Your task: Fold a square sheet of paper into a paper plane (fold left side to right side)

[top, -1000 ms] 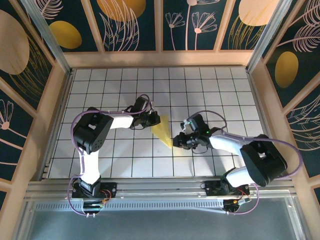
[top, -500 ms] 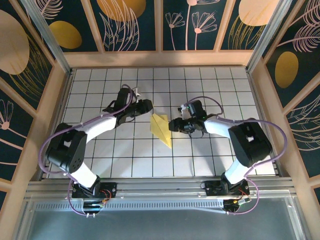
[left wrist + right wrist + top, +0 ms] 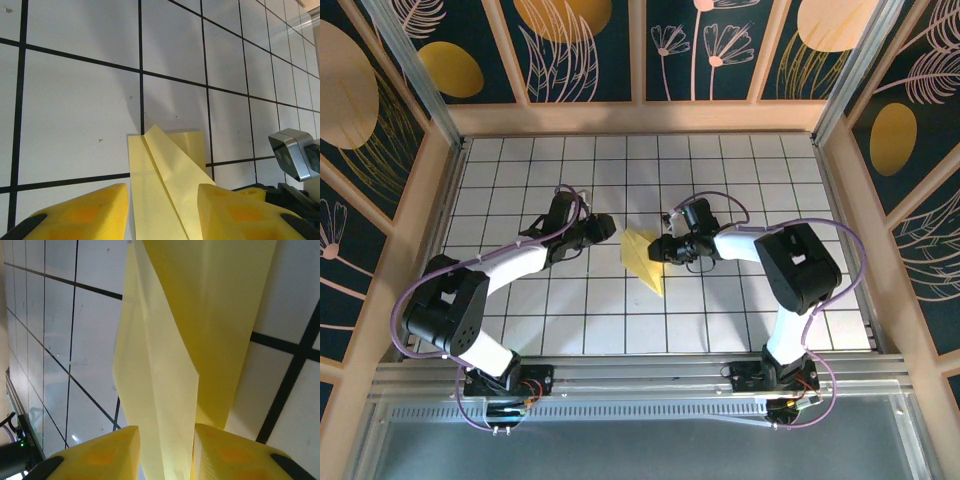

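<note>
The yellow paper plane point(image 3: 645, 262) lies on the white grid table point(image 3: 560, 310), a folded dart with its wide end toward the far side and its point toward me. My left gripper point(image 3: 612, 232) sits just left of the wide end. In the left wrist view its fingers point(image 3: 85, 212) stand apart over the paper plane point(image 3: 170, 170), which lies flat between them with a raised centre crease. My right gripper point(image 3: 658, 250) is at the right edge. Its jaws point(image 3: 166, 432) are apart around an upstanding flap of the paper plane point(image 3: 200, 315).
Wooden walls with dark painted panels point(image 3: 640, 110) close in the table on three sides. A metal rail point(image 3: 640, 375) runs along the near edge by the arm bases. The right gripper's grey body point(image 3: 295, 155) shows low right in the left wrist view.
The left gripper opened and drew back slightly left off the paper. The right gripper moved up and left to the paper's right edge. The paper's wide end has spread out.
</note>
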Robot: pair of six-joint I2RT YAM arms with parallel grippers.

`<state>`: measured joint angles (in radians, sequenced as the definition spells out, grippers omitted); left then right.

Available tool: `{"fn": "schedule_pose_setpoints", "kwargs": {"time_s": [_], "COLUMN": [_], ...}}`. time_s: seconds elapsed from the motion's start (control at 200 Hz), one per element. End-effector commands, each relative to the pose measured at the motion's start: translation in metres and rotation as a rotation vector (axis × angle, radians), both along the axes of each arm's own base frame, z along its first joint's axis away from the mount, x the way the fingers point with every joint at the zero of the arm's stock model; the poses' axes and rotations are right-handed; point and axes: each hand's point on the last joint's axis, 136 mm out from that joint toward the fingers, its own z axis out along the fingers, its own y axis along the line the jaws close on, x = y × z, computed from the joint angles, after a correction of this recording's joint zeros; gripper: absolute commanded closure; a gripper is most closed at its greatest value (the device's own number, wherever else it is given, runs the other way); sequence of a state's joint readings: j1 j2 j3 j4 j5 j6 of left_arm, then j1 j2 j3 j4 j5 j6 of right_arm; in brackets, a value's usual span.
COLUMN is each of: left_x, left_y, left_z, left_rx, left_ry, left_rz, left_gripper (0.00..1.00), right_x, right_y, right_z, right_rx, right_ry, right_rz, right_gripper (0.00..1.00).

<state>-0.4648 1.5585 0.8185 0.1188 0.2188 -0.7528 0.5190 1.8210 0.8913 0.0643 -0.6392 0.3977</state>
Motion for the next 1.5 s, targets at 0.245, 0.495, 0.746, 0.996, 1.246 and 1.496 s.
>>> {"fn": "schedule_pose_setpoints", "kwargs": {"time_s": [0.245, 0.495, 0.746, 0.996, 1.246, 1.496], "left_x": [0.003, -0.009, -0.033, -0.037, -0.037, -0.037], "left_y": [0.005, -0.009, -0.045, -0.075, -0.081, -0.078], "left_z": [0.050, 0.138, 0.197, 0.190, 0.190, 0.196], "left_rx": [-0.161, -0.423, -0.669, -0.682, -0.680, -0.675], "left_ry": [-0.112, -0.319, -0.401, -0.366, -0.372, -0.397], "left_rz": [0.034, -0.086, -0.359, -0.457, -0.470, -0.450], "left_gripper": [0.41, 0.28, 0.42, 0.59, 0.81, 1.00], "right_x": [0.019, 0.031, 0.004, -0.009, -0.009, 0.000], "right_y": [0.003, -0.014, -0.012, 0.000, 0.005, -0.002], "right_z": [0.047, 0.157, 0.241, 0.255, 0.248, 0.247], "right_rx": [0.056, 0.280, 0.556, 0.648, 0.643, 0.585], "right_ry": [-0.150, -0.403, -0.498, -0.447, -0.420, -0.449], "right_rz": [0.012, -0.008, 0.106, 0.172, 0.176, 0.113], "right_gripper": [1.00, 1.00, 1.00, 1.00, 1.00, 0.93]}}
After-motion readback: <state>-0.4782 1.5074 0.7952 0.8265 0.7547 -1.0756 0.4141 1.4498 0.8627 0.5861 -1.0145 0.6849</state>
